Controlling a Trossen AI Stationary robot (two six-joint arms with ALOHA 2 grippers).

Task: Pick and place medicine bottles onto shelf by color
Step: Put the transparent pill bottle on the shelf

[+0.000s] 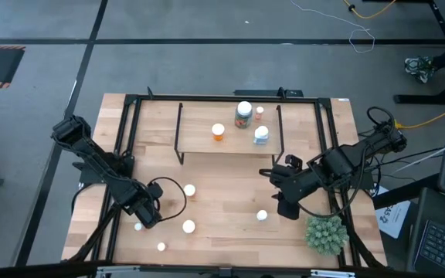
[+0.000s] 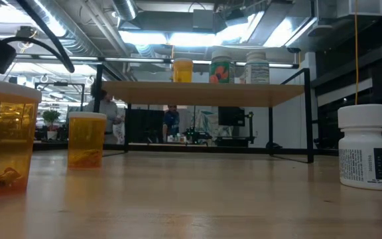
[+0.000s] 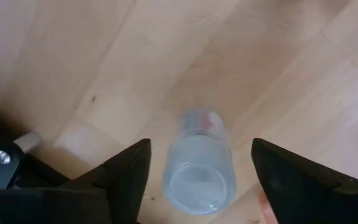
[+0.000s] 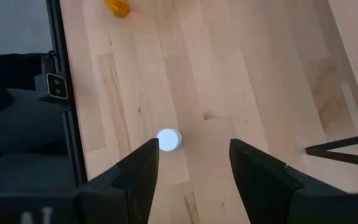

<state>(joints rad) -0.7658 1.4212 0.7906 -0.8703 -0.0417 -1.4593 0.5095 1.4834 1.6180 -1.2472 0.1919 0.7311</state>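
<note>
- High view: you see the shelf (image 1: 199,127) at the table's far side carrying four bottles: an orange one (image 1: 218,132), a larger jar (image 1: 243,114), a tiny one (image 1: 259,112) and a white one (image 1: 261,135). Five white-capped bottles stand on the table (image 1: 222,193): one mid-table (image 1: 189,189), one near the right gripper (image 1: 262,216), and three at the front left (image 1: 188,226), (image 1: 161,247), (image 1: 138,227). Your left gripper (image 1: 147,219) sits just beside that last one; your right gripper (image 1: 287,207) hangs over the table's right half, beside the spiky green plant (image 1: 325,234).
- Low view: you see three bottles on the shelf board (image 2: 204,93), two orange bottles on the table at the left (image 2: 4,136), (image 2: 86,139), and one white bottle at the right (image 2: 364,146).
- Left wrist view: a clear bottle (image 3: 199,162) stands between your left fingers (image 3: 126,171), which are spread with a gap on each side, not gripping.
- Right wrist view: a white cap (image 4: 168,140) lies ahead of your right fingers (image 4: 143,171), near one fingertip; the jaws are parted and hold nothing. One orange bottle (image 4: 117,6) lies far off.
</note>
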